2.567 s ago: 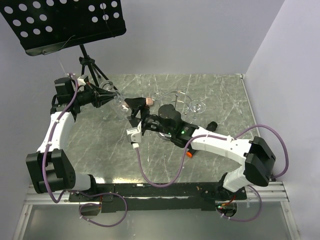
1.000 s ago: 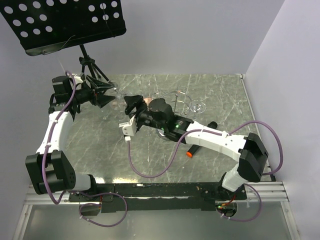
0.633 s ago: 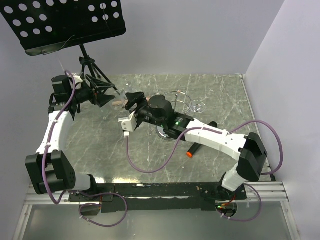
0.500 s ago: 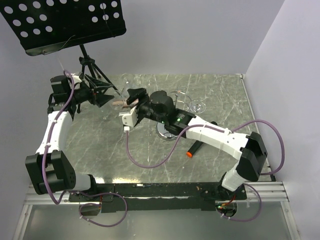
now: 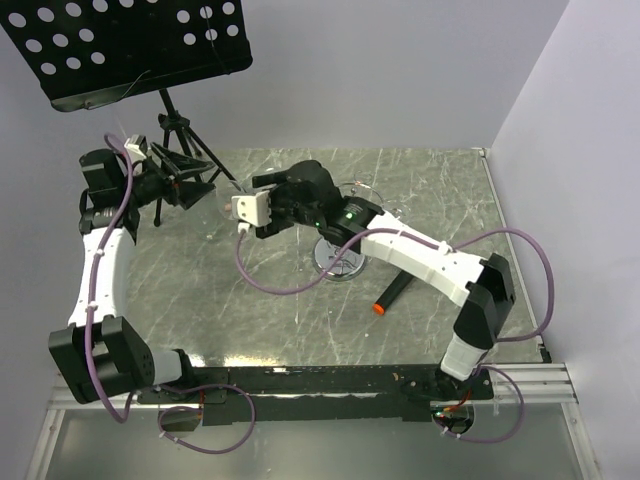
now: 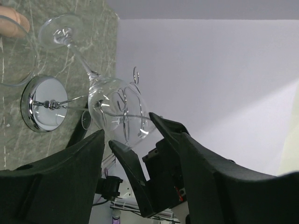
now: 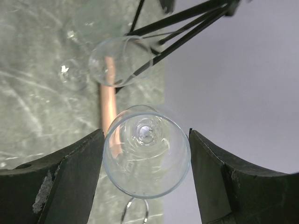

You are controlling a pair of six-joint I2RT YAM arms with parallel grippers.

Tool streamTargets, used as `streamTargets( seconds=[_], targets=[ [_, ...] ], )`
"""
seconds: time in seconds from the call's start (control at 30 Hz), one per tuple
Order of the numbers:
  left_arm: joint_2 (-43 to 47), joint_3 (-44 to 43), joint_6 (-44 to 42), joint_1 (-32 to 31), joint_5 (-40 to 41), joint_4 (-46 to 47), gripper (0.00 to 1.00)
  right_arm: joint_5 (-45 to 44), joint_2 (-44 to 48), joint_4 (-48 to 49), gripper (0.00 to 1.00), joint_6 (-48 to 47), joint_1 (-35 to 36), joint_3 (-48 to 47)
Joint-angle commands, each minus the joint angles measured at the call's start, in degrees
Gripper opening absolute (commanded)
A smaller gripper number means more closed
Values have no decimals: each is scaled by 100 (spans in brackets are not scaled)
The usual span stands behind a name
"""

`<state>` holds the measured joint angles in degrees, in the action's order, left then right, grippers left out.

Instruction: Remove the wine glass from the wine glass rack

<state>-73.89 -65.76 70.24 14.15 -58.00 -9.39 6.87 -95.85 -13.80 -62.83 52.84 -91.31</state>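
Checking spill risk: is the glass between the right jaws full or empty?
Empty: the glass is clear through to its stem, no liquid visible.

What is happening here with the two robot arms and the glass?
The right gripper holds a clear wine glass by its bowl, one finger on each side, with the rim facing the wrist camera. The glass is to the left of the chrome wire rack with the round disc base, away from it. The left gripper is open and empty, near the black tripod music stand. The glass seems to be off the rack already, but not set down.
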Motion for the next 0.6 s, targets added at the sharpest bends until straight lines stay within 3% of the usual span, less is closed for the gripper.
streamTargets(
  seconds=[0.0,0.4,0.57],
  targets=[
    [225,-218,-195,114,-1,-19,69,7,-187,-446,31,560,-72,-931],
    [331,-34,-186,272,8,-2,69,419,-1260,-1985,29,1860,-441,-2645],
    [357,37,-159,325,16,-2,69,657,-1515,-2188,29,2248,-573,-2893]
  ],
)
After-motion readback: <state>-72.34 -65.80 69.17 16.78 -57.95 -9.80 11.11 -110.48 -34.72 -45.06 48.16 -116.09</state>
